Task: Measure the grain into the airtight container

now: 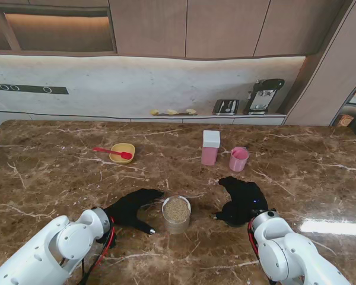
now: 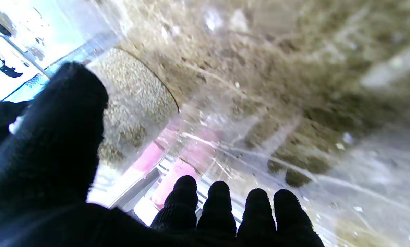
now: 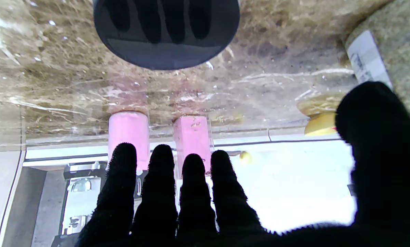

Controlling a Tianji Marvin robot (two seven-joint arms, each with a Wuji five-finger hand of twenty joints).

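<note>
A clear round container [image 1: 176, 213] filled with brown grain stands on the marble table between my two black-gloved hands. My left hand [image 1: 132, 206] lies just to its left, open, with its fingers spread and holding nothing. In the left wrist view the grain container [image 2: 136, 103] sits close by the thumb [image 2: 59, 130]. My right hand [image 1: 241, 200] rests to the container's right, open and holding nothing. Farther from me stand a pink canister with a white lid [image 1: 210, 147] and a pink cup [image 1: 238, 159]; the right wrist view shows the canister [image 3: 191, 135] and cup [image 3: 128, 133] beyond the fingers [image 3: 164, 192].
A yellow bowl [image 1: 122, 152] with a red spoon [image 1: 113, 152] sits on the table at the far left. A toaster [image 1: 225, 106] and a coffee machine [image 1: 263, 95] stand on the back counter. The table's far edge runs along that counter.
</note>
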